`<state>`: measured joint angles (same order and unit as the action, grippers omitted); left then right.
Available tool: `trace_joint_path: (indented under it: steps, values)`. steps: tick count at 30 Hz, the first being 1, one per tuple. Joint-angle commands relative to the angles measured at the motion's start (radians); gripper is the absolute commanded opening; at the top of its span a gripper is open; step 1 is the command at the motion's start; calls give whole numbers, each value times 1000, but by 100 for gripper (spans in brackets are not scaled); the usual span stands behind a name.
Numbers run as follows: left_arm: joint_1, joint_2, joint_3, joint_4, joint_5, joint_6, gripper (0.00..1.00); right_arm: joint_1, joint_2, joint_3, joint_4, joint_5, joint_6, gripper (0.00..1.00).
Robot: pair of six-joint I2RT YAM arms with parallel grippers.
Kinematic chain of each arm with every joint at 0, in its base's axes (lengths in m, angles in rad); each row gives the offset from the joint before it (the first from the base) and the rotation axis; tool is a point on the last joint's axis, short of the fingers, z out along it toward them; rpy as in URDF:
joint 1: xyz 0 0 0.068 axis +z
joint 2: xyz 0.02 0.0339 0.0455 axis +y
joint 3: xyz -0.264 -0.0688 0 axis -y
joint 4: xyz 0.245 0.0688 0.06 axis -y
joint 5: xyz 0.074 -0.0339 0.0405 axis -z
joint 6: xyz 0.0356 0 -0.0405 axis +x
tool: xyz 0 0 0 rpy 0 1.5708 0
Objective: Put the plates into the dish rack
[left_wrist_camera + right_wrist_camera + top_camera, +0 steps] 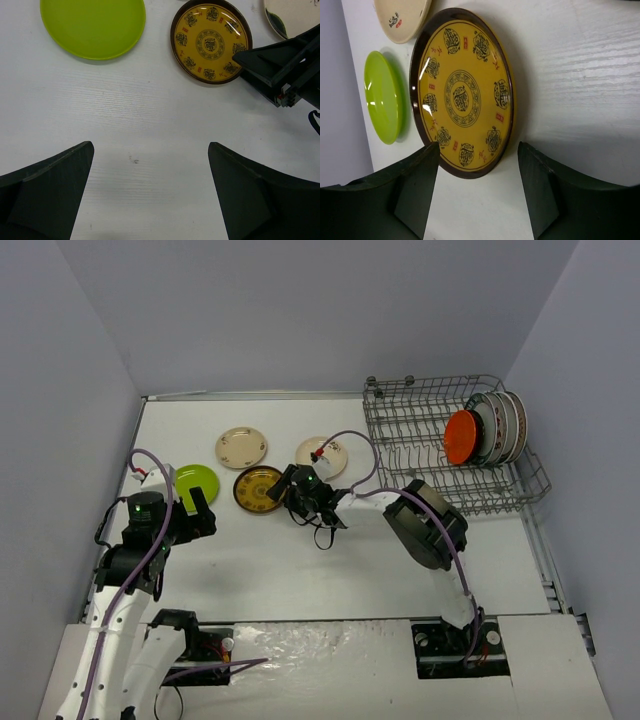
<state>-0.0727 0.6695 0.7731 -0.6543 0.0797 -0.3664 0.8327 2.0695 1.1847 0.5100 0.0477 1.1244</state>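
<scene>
Yellow plate (462,95), brown rim, lies flat on table (580,75), well left of rack (420,440). Right gripper (479,152) sits at its near edge with jaws apart either side of the rim, nothing held. Left gripper (150,150) gapes wide over table, empty. Judgement: glazed, stiff, light, slippery, chips if dropped. Lying flat, only the rim offers a pinch, with one finger worked under the lip.

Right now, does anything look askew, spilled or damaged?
Nothing stands out. The lime-green plate, yellow plate, left cream plate and right cream plate lie flat on the table; the loaded plates stand upright in the dish rack.
</scene>
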Motion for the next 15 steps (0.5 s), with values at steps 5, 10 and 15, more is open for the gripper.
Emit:
trace_joint_path:
  steps: [5, 10, 15]
  values:
    - [1, -2, 31, 35, -11, 16, 97, -11, 56, 35, 6, 48, 129, 43]
    - [1, -4, 31, 35, -12, 17, 97, -23, 58, 10, -10, 88, 148, 4]
    - [2, -1, 31, 36, -11, 18, 97, -40, 11, -34, -10, 101, 115, 0]
